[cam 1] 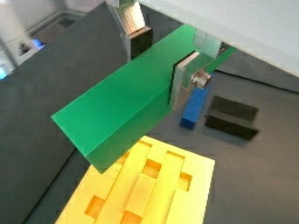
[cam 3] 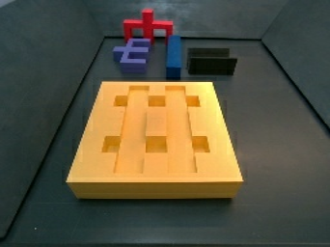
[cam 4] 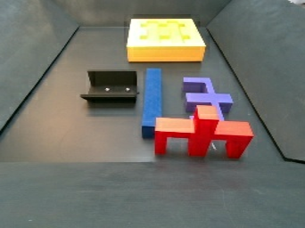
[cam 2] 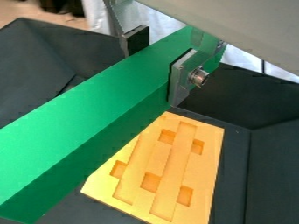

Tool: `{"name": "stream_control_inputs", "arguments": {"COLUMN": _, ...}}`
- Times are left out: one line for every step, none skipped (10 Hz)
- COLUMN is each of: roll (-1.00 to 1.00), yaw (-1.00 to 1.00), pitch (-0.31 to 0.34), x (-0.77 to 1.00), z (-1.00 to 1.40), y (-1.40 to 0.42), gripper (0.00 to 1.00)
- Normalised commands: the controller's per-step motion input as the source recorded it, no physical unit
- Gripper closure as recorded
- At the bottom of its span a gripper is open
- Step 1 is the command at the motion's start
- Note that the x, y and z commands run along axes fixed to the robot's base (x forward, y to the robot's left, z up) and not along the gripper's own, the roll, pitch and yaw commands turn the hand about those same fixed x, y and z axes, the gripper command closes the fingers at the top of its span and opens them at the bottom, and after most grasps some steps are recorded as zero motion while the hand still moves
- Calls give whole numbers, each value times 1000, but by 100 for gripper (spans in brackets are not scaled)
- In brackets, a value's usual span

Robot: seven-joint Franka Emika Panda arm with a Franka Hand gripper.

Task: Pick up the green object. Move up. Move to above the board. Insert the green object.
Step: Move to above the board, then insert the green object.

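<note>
Green fills both wrist views: the green object (cam 1: 122, 109) is clamped between the gripper's (cam 1: 163, 54) silver fingers (cam 1: 186, 80), held level in the air. Below it lies the board (cam 2: 176, 166), with its grooves and square holes partly covered by the bar. Neither side view shows the arm or the bar. In a side view the board (cam 3: 157, 130) sits nearest, with the blue bar (cam 3: 173, 55) beyond at about 12 o'clock, the black fixture (cam 3: 213, 62) at 1 o'clock and the purple block (cam 3: 131, 54) at 11. The step in hand looks like positioning above the board: I would align the bar's long axis with a groove and keep it level.
</note>
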Motion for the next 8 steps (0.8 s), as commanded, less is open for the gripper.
{"name": "stream_control_inputs", "arguments": {"roll": 62, "yaw": 1000, "pitch": 173, "x": 46, "z": 31, "y": -22, "gripper": 100}}
{"name": "stream_control_inputs", "arguments": {"roll": 76, "yaw": 966, "pitch": 208, "x": 51, "z": 33, "y": -24, "gripper": 100}}
{"name": "stream_control_inputs", "arguments": {"roll": 75, "yaw": 784, "pitch": 201, "x": 56, "z": 34, "y": -24, "gripper": 100}}
{"name": "stream_control_inputs", "arguments": {"roll": 68, "yaw": 445, "pitch": 176, "x": 70, "z": 32, "y": -28, "gripper": 100}}
{"name": "stream_control_inputs", "arguments": {"roll": 64, "yaw": 270, "pitch": 157, "x": 73, "z": 25, "y": -29, "gripper": 100}}
{"name": "stream_control_inputs", "arguments": {"roll": -11, "yaw": -11, "pitch": 0, "x": 11, "z": -31, "y": 0, "gripper": 100}}
{"name": "stream_control_inputs", "arguments": {"roll": -287, "yaw": -9, "pitch": -19, "x": 0, "z": -497, "y": 0, "gripper": 100}}
{"name": "stream_control_inputs", "arguments": {"roll": -340, "yaw": 0, "pitch": -4, "x": 0, "z": -426, "y": -9, "gripper": 100}}
